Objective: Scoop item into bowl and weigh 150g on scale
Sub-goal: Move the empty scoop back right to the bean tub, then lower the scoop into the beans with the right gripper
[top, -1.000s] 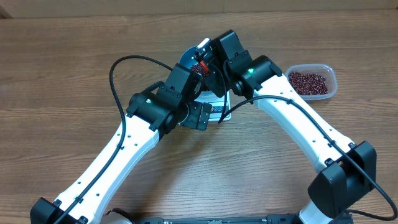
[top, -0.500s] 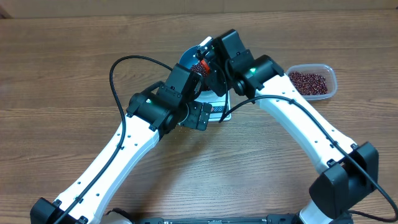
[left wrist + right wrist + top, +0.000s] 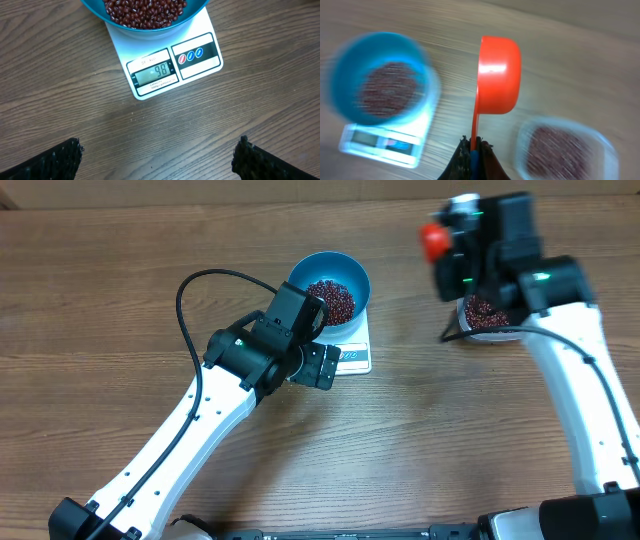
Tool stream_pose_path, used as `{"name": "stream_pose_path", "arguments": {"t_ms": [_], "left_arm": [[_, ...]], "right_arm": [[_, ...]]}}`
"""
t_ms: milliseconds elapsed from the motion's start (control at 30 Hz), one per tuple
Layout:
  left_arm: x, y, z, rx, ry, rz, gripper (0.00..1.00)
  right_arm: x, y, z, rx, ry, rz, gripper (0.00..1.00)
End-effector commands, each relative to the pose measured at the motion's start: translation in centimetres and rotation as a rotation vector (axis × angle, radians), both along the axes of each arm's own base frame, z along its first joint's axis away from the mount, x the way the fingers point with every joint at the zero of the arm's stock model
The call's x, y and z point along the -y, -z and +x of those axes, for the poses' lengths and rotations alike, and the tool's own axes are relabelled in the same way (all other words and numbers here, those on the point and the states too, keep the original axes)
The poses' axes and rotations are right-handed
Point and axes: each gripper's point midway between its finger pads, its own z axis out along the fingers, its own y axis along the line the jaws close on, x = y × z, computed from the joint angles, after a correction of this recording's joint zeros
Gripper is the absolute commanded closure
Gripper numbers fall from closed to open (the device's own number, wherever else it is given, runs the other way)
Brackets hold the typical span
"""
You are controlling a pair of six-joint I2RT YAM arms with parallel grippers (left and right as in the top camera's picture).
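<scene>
Atop the flat white scale (image 3: 200, 50), the round blue bowl (image 3: 355, 270) holds small red-brown beans (image 3: 330, 300). Right gripper (image 3: 474, 145) clamps the red plastic scoop (image 3: 499, 75) near the clear tub (image 3: 522, 145); left gripper (image 3: 157, 162) gapes. Risk: a heaped scoop would likely overshoot.

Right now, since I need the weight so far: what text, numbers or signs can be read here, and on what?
"98" on the display window of the scale, left wrist view.
Small print above and below the display: too small to read.
Symbols on its three round buttons: too small to read.
Blue bowl, red scoop: none.
</scene>
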Motion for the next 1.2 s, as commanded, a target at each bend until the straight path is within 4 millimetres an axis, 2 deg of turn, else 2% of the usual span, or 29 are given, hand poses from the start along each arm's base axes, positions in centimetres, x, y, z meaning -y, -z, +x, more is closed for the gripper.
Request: {"name": "stream_pose_path", "arguments": {"t_ms": [0, 67, 133, 267, 667, 767, 1000, 1167], "left_arm": [[-0.2, -0.1, 0.0, 0.011, 0.008, 0.011, 0.01], [-0.2, -0.1, 0.0, 0.011, 0.008, 0.011, 0.00], [-0.2, -0.1, 0.0, 0.011, 0.008, 0.011, 0.01], [-0.2, -0.1, 0.0, 0.011, 0.008, 0.011, 0.01], [-0.2, -0.1, 0.0, 0.011, 0.008, 0.011, 0.00], [-0.2, -0.1, 0.0, 0.011, 0.008, 0.011, 0.01], [-0.2, -0.1, 0.0, 0.011, 0.008, 0.011, 0.01], [-0.2, -0.1, 0.0, 0.011, 0.008, 0.011, 0.01]], "right_arm": [[6.3, -0.5, -0.3, -0.002, 0.206, -0.099, 0.97], [9.3, 0.4, -1.0, -0.036, 0.288, -0.153, 0.97], [11.2, 1.4, -1.5, -0.069, 0.335, -0.170, 0.96], [13.0, 3.9, -2.5, -0.135, 0.342, -0.201, 0.96], [13.1, 12.4, -1.9, -0.343, 0.301, -0.236, 0.96], [13.1, 14.0, -2.0, -0.388, 0.296, -0.239, 0.97], [12.1, 16.4, -2.0, -0.452, 0.264, -0.195, 0.96], [10.6, 17.0, -2.1, -0.477, 0.224, -0.117, 0.97]]}}
